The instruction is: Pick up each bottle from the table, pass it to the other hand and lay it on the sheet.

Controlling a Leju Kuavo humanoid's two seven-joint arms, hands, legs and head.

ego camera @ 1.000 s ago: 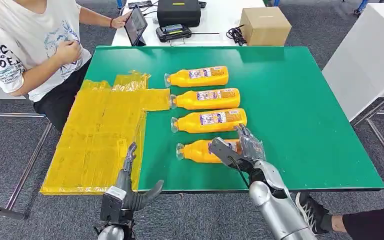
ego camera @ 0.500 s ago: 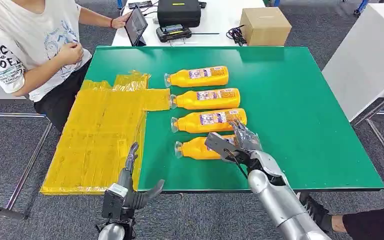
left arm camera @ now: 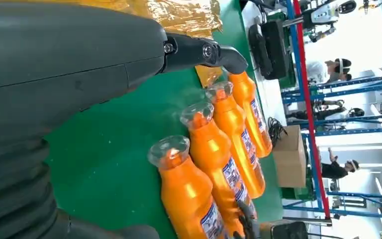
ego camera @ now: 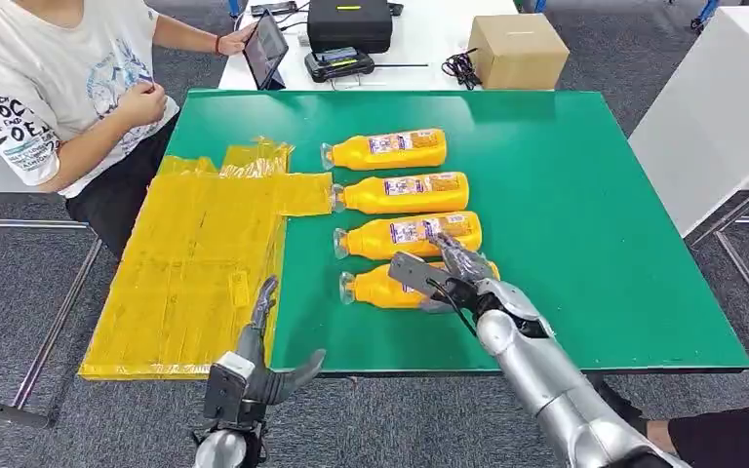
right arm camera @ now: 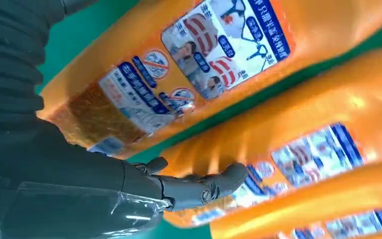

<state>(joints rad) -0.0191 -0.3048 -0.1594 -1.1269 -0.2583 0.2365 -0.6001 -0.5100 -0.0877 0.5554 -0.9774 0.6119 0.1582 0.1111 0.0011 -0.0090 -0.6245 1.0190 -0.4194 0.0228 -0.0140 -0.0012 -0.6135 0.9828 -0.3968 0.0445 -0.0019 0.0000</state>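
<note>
1. Since the earlier head picture the right hand [ego camera: 446, 276] has slid further over the nearest bottle [ego camera: 390, 289] toward its neck, and that bottle has shifted slightly toward the sheet; the left hand [ego camera: 261, 353] has stayed low at the table's near edge.

2. Head view: the right hand lies over the label part of the nearest bottle, its fingers [ego camera: 455, 255] draped across the far side of the body and the thumb spread on the near side. Whether they actually clamp the bottle cannot be told here. The bottle lies on its side on the green table [ego camera: 595, 224], cap pointing at the yellow sheet [ego camera: 190, 263]. Three more bottles [ego camera: 405, 235] lie in a row beyond the fingers, parallel and with their caps close to the sheet. The left hand holds nothing, one finger pointing up and the thumb out to the side, just beside the sheet's near corner. A person [ego camera: 54, 88] sits beyond the sheet.

3. Left wrist view: a dark finger [left arm camera: 204, 52] stretches out over the green surface, apart from the bottle caps [left arm camera: 169, 149] lined up beyond it.

4. Right wrist view: a grey finger [right arm camera: 204, 186] rests against an orange bottle body [right arm camera: 298, 144], with a labelled bottle [right arm camera: 189, 74] just beside it.
</note>
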